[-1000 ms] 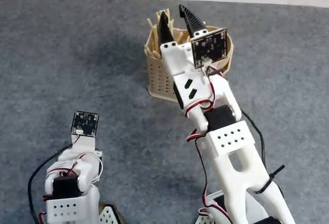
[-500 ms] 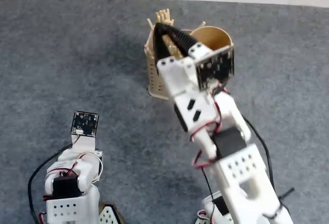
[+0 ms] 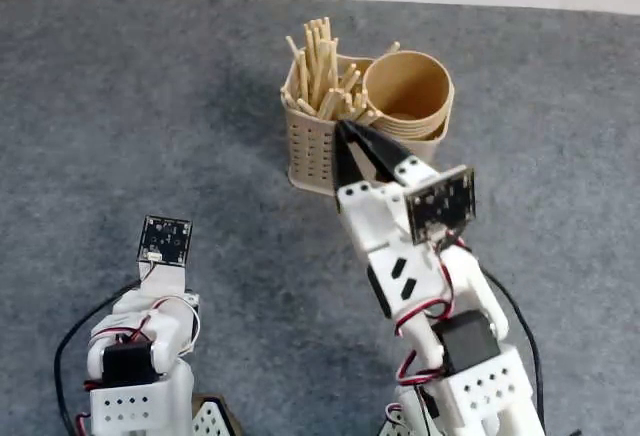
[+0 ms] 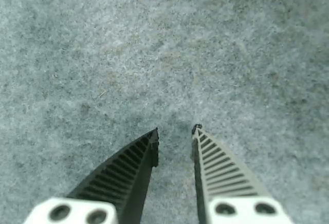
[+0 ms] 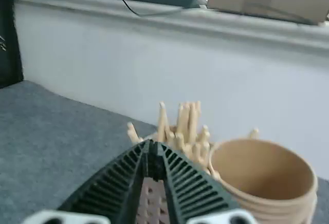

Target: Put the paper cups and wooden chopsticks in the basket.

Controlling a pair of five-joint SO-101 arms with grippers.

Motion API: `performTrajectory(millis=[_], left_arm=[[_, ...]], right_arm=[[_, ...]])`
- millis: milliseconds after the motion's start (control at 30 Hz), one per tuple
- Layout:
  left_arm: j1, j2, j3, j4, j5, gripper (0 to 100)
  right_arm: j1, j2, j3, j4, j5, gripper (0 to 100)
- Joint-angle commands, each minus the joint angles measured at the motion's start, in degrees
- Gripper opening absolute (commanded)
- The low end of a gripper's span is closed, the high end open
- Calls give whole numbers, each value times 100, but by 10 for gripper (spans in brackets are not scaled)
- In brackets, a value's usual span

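In the high view you see the basket (image 3: 312, 161) at the far side of the grey mat (image 3: 150, 106). The wooden chopsticks (image 3: 320, 61) stand bunched in one end of it and the nested paper cups (image 3: 405, 91) sit right beside them. From that, both loads look delivered. Your right gripper (image 3: 352, 134) hovers over the basket's near rim, fingers together on nothing, and I judge it has nothing left to carry. The left arm (image 3: 135, 356) sits folded close to you, well apart from the basket.

In the left wrist view, the left gripper (image 4: 175, 130) points down at bare mat, with its fingers a little apart and empty.

In the right wrist view, the right gripper's tips meet just in front of the chopsticks and cups, with a white wall (image 5: 103, 54) behind. The stick ends, the paper cups and the basket rim are the only things near those fingers, so mind them on any next move.
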State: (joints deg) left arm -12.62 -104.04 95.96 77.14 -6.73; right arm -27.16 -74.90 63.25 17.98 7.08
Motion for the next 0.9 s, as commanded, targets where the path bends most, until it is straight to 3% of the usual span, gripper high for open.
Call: performTrajectory(millis=[0, 367, 700, 867], left_arm=[[-31, 4, 119, 26, 35, 120], [-31, 4, 119, 26, 35, 120], [-31, 4, 119, 26, 35, 120], [-31, 4, 119, 26, 35, 120]], right_arm=[[338, -637, 409, 31, -26, 6], [1323, -2571, 2097, 48, -18, 9], [1385, -3055, 2580, 1789, -44, 6], [1798, -3046, 3029, 2703, -53, 6]])
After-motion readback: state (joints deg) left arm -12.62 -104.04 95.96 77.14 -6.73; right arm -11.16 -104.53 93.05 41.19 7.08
